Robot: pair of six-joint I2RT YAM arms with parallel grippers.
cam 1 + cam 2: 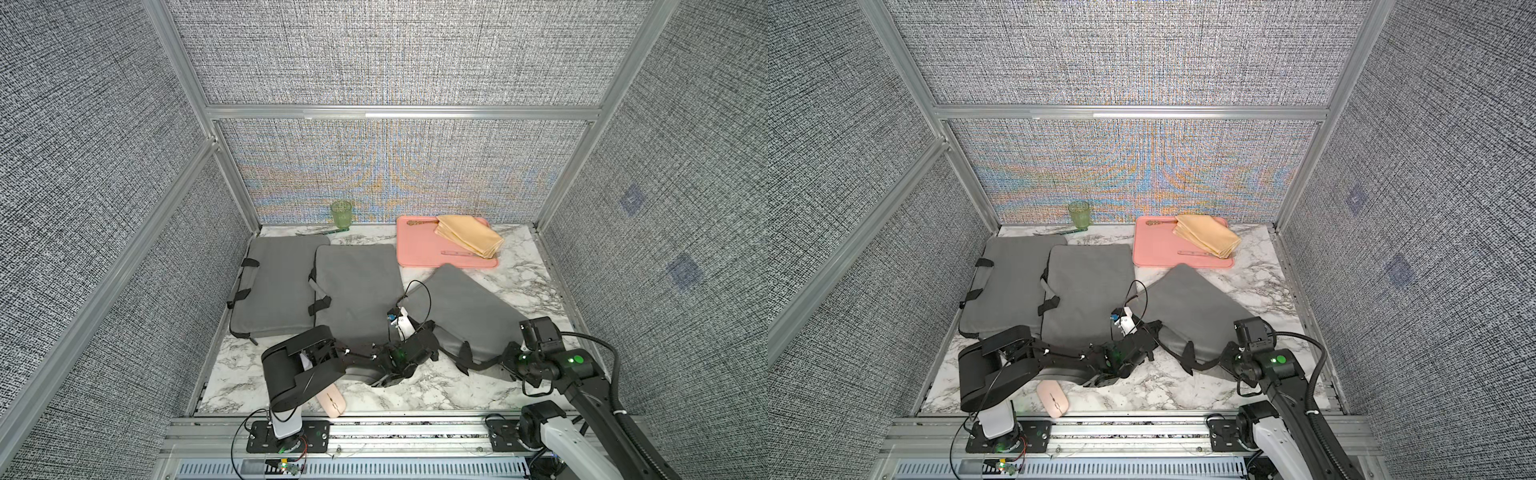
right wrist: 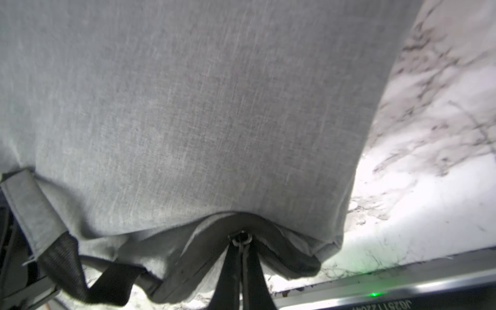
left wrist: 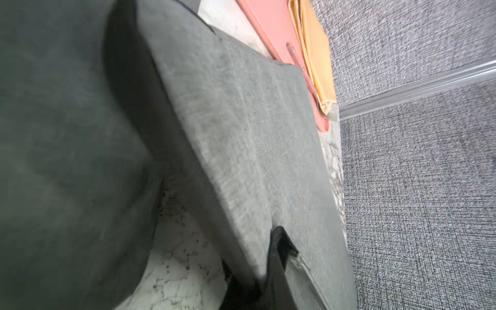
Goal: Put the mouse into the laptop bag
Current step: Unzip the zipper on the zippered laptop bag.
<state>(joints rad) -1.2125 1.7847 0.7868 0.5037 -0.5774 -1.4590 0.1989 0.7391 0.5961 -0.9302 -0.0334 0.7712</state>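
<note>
Right wrist view: your right gripper (image 2: 241, 245) is clenched on the zipper pull (image 2: 242, 237) of the grey laptop bag (image 1: 461, 307). In both top views the pink mouse (image 1: 331, 401) (image 1: 1052, 399) lies at the near edge of the tabletop (image 1: 415, 399), well apart from that bag. Your left gripper (image 1: 428, 330) is clenched at the bag's left corner; it appears to be holding the bag.

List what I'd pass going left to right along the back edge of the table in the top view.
Green cup → pink tray → folded yellow cloth, which lies on the tray's right end.
</note>
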